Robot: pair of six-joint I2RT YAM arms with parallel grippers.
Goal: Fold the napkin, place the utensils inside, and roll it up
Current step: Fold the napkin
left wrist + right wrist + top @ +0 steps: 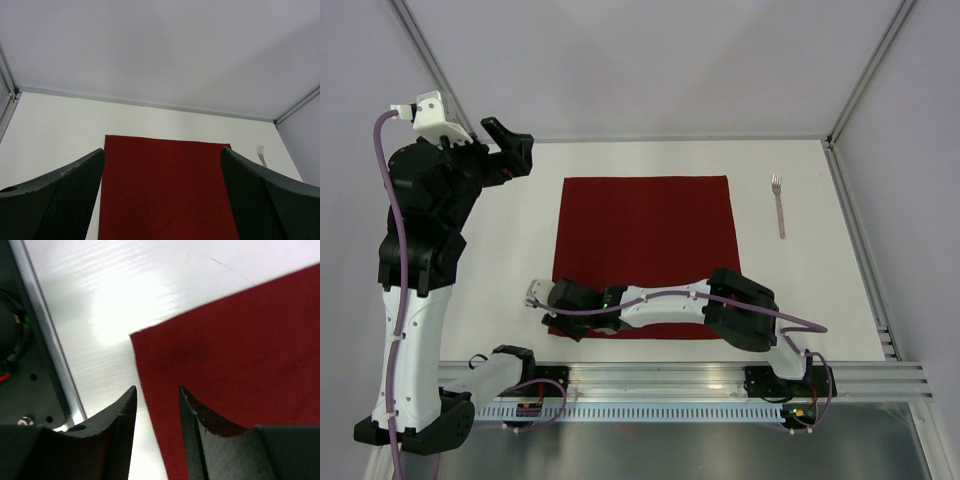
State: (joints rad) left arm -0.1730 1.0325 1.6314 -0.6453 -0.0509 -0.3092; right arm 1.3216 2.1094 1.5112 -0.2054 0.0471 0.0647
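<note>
The maroon napkin lies flat and unfolded in the middle of the white table. A silver fork lies apart from it at the back right, tines away from me. My right gripper reaches left along the napkin's near edge to its near-left corner. In the right wrist view the gripper is open with a narrow gap, low over the napkin, its side edge running between the fingers. My left gripper is raised at the back left, wide open and empty. Its view shows the napkin and fork far below.
An aluminium rail runs along the near table edge, close beside the right gripper in the right wrist view. White enclosure walls and metal frame posts bound the table at the back and sides.
</note>
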